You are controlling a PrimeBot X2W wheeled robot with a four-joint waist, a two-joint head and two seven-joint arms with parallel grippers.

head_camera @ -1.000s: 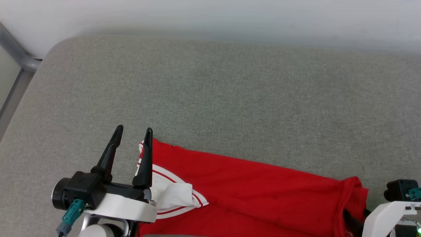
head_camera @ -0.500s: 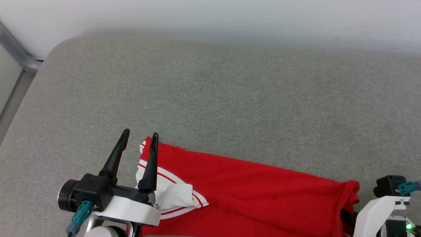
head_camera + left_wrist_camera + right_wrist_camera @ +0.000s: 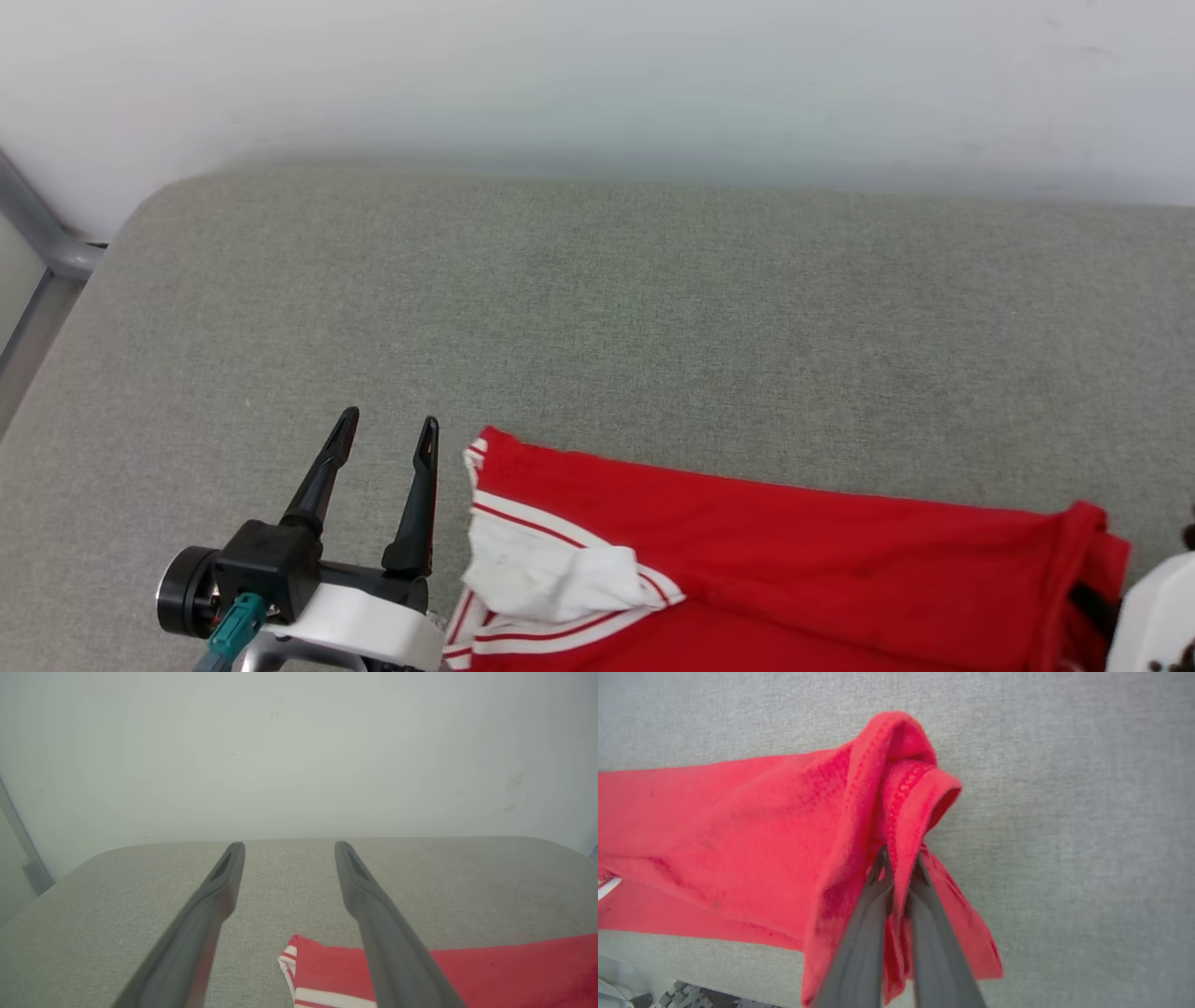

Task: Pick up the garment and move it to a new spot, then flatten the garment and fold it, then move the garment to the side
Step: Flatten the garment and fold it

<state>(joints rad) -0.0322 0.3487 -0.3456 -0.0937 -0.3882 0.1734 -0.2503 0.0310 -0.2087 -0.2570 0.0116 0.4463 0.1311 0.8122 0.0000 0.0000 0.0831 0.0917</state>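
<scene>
The garment [image 3: 794, 551] on the cushion [image 3: 597, 308], left gripper [image 3: 389, 417] just beside its left end, wall [image 3: 597, 75] behind

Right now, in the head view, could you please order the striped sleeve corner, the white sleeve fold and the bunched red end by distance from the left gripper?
1. Striped sleeve corner: just right of the left gripper.
2. White sleeve fold: further right, closer to the robot.
3. Bunched red end: far right of the garment, pinched in the right gripper.

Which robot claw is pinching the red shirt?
The right gripper: its dark fingers clamp the red jersey shirt. The left gripper stands open, empty.
</scene>
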